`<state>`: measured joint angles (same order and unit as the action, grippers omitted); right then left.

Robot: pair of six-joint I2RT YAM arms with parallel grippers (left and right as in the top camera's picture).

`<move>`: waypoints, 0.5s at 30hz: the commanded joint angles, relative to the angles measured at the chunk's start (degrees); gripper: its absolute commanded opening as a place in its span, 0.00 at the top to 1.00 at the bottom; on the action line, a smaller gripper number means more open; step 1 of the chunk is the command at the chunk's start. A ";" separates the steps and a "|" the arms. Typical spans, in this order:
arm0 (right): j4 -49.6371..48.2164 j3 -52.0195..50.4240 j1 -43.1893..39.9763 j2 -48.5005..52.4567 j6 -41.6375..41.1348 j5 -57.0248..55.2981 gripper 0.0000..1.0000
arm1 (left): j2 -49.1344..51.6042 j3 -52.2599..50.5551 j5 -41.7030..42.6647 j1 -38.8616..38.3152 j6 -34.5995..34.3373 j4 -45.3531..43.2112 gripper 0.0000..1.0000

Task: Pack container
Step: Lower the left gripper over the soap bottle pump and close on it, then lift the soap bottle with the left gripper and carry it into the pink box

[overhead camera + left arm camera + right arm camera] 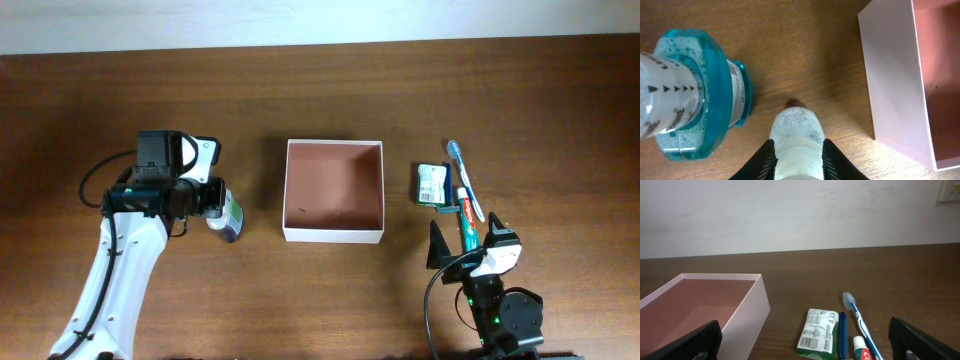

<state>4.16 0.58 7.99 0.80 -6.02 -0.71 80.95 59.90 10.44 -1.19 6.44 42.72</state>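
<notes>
The brown wooden table [330,90] fills the overhead view. Near its middle sits the container [335,190], a square, shallow box with thin white walls and a reddish-brown inside, open at the top and with nothing in it but a small dark speck.

The white left arm [110,280] reaches in from the lower left. The left gripper [798,150] is well to the left of the container. Its two black fingers [766,160] press against both sides of a small frosted whitish bottle [797,132]. Just beside that bottle stands a larger teal plastic bottle with a clear cap [705,95].

The dark right arm [500,315] is at the lower right. The right gripper [465,245] has its jaws spread wide with nothing between them.

On the table to the right of the container lie four toiletries close together. A blue-and-white toothbrush [465,180] lies slanted. A teal-green toothpaste tube with a red label and white cap [464,215] is right next to it. A small green-and-white packet [432,185] and a dark blue razor lie between the tube and the container.
</notes>
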 commanded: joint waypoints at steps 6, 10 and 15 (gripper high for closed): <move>0.39 -0.26 0.26 -0.59 0.02 0.11 0.02 | -6.84 0.98 0.57 -2.10 -0.35 1.22 0.70; 0.39 -0.26 0.26 -0.59 0.02 0.11 0.02 | -10.47 1.03 -0.39 -3.39 -0.35 1.25 0.70; 0.39 -0.26 0.26 -0.59 0.02 0.11 0.02 | -14.14 1.40 -0.39 -4.98 -0.37 1.27 0.71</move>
<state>4.16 0.58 7.99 0.78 -6.00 -0.69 69.69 59.90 10.17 -5.34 6.39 44.38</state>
